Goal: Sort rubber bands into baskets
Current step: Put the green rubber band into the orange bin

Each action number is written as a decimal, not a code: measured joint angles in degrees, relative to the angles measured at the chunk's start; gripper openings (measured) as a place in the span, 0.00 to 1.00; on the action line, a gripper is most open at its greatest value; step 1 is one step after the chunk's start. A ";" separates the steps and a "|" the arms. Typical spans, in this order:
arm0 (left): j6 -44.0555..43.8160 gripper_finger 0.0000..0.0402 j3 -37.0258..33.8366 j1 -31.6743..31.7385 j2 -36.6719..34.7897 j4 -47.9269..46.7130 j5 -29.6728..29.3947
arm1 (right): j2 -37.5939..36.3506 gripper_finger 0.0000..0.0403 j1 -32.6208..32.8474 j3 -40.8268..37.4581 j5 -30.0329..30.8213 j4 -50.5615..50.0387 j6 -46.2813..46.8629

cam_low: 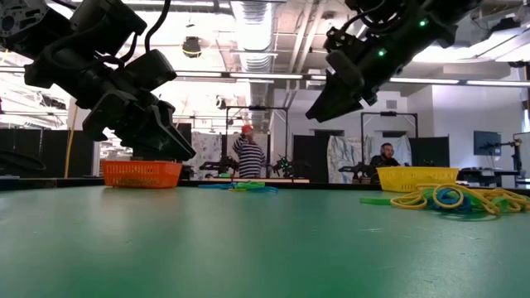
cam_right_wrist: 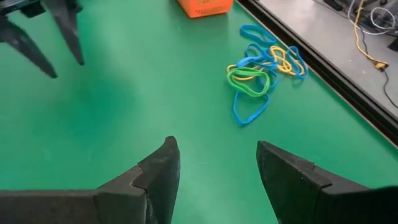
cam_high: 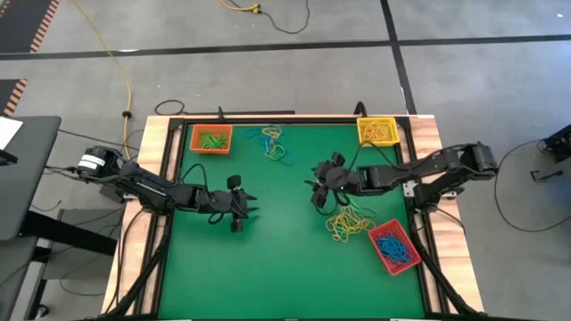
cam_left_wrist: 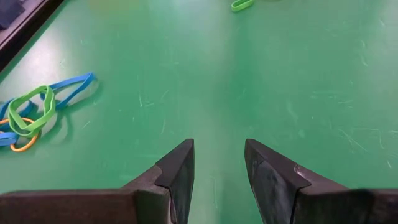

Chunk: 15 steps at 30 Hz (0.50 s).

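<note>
- From above, the green table (cam_high: 268, 259) shows whole: the orange basket (cam_high: 211, 139) sits at the far left corner with green bands inside, the yellow basket (cam_high: 377, 131) at the far right corner with yellow bands, and the red basket (cam_high: 393, 246) near the right edge, tilted, with blue bands in it.
- Only this overhead view shows what the baskets hold; from table height the orange basket (cam_low: 141, 173) and yellow basket (cam_low: 416, 178) are just low walls at the far edge.
- Two loose heaps of rubber bands remain on the mat: a mixed blue, green and yellow heap (cam_high: 274, 144) between the orange and yellow baskets, and a mostly yellow heap (cam_high: 348, 221) just beside the red basket.
- The low view puts that yellow heap (cam_low: 451, 199) in the foreground at the right, with a blue loop in it, and shows people standing in the room behind the table.
- The left gripper (cam_high: 241, 207) hangs over bare mat left of centre. Its wrist camera shows its fingers (cam_left_wrist: 177, 174) apart with nothing between them, and a few blue, green and orange bands (cam_left_wrist: 37, 115) lying off to the side.
- The right gripper (cam_high: 323, 176) is over the mat right of centre, just above the yellow heap in the overhead view. Its wrist view shows fingers (cam_right_wrist: 158, 171) spread wide and empty, the mixed heap (cam_right_wrist: 261, 74) ahead, the orange basket (cam_right_wrist: 205, 6) beyond it, and the other arm's fingertips at the upper left.
</note>
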 joint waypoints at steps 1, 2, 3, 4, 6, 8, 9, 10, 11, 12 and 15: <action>0.00 0.33 0.00 0.00 0.00 0.00 0.00 | 0.00 0.60 -0.28 0.00 0.01 0.13 0.00; 0.00 0.33 0.00 0.00 0.00 0.00 0.00 | 0.00 0.60 -0.48 0.00 0.02 0.43 -0.03; 0.01 0.33 0.00 0.00 0.00 0.00 0.00 | 0.00 0.60 -0.73 0.00 0.02 0.80 -0.10; -0.01 0.33 0.00 0.00 0.00 0.00 0.00 | 0.00 0.60 -0.97 0.00 0.02 1.15 -0.29; -0.01 0.33 0.00 0.00 0.00 0.00 0.00 | -0.02 0.60 -1.41 0.00 0.02 1.70 -1.09; -0.01 0.33 0.02 0.00 0.00 0.00 0.00 | 0.00 0.60 -1.49 0.00 0.02 2.48 -1.46; 0.01 0.33 0.02 0.00 0.00 0.00 0.00 | -0.02 0.60 -1.59 0.00 0.04 2.79 -1.58; 0.00 0.33 0.00 0.00 0.00 -0.02 0.00 | -0.02 0.60 -1.74 0.00 0.02 2.87 -1.76; -0.01 0.33 0.02 0.00 0.00 0.00 0.00 | -0.02 0.60 -1.79 0.00 0.03 2.85 -1.95; 0.01 0.33 0.02 0.00 0.00 -0.02 0.00 | -0.02 0.60 -1.79 0.00 0.02 2.76 -2.12; 0.00 0.33 0.02 0.00 0.00 -0.02 0.00 | -0.02 0.60 -1.79 0.00 0.04 2.76 -2.56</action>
